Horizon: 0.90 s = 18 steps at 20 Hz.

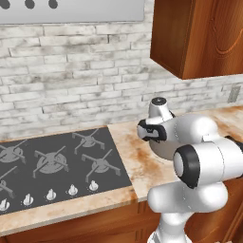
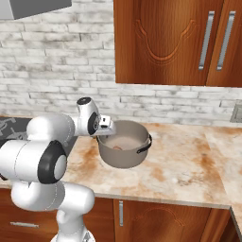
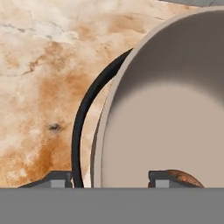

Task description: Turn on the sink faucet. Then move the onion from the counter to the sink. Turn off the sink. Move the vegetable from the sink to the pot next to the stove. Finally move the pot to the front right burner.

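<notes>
**Gripper straddles the pot's rim, onion inside**

The short, wide, round grey-brown metal pot [image 2: 124,150] stands upright on the beige marbled stone counter [image 2: 184,172], mouth facing up, just to the right of the flat black cooktop stove [image 1: 57,163]. Being round, it has no long axis of its own; its two dark side handles give it one, and the handle seen in the right base view points away from the stove. The other handle, a thin black arc [image 3: 85,127], shows close up in the hand view, curving along the pot's outside wall.

The small round reddish-orange onion [image 2: 117,148] lies on the pot's floor, toward the side nearest the stove. Only a sliver of it shows in the hand view, behind one fingertip.

The two-finger gripper [image 3: 109,178] hangs over the pot's stove-side rim. Its fingertips [image 3: 59,178] stand apart, one outside the wall beside the black handle, the other inside the pot. Whether the pads touch the wall or handle cannot be told; the tips are cut off at the bottom of the hand view.

From the left base view the arm's white body hides nearly all of the pot. The stove's far left is cut off by that picture's edge.
</notes>
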### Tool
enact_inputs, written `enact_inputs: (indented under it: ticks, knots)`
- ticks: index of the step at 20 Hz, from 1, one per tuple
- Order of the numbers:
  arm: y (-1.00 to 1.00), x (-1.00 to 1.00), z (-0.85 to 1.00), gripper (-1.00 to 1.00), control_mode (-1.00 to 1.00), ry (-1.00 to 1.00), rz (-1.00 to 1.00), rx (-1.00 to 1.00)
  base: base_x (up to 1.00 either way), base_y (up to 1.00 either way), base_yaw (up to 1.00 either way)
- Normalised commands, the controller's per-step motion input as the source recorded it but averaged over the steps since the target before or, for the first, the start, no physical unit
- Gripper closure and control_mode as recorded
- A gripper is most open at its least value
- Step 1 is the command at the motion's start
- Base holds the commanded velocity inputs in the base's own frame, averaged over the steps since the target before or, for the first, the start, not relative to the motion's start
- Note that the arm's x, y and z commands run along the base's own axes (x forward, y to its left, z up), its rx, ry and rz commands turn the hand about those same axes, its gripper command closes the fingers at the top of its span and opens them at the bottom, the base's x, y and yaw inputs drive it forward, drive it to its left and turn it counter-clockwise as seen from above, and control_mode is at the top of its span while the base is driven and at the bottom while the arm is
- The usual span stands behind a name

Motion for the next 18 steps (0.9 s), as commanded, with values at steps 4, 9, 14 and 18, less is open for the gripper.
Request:
enact_inputs:
  ticks: [4,9,14,18]
  knots:
    - [0.03,-0.11,0.01,1.00,-1.00,-0.02,0.00,0.00,0.00,0.00,0.00]
    - [0.38,-0.28,0.28,1.00,-1.00,0.00,0.04,-0.13,0.00,0.00,0.00]
    - [0.88,-0.39,0.56,1.00,-1.00,0.03,0.19,-0.19,0.00,0.00,0.00]
    - [1.00,-0.28,0.50,1.00,-1.00,0.19,0.32,-0.13,0.00,0.00,0.00]
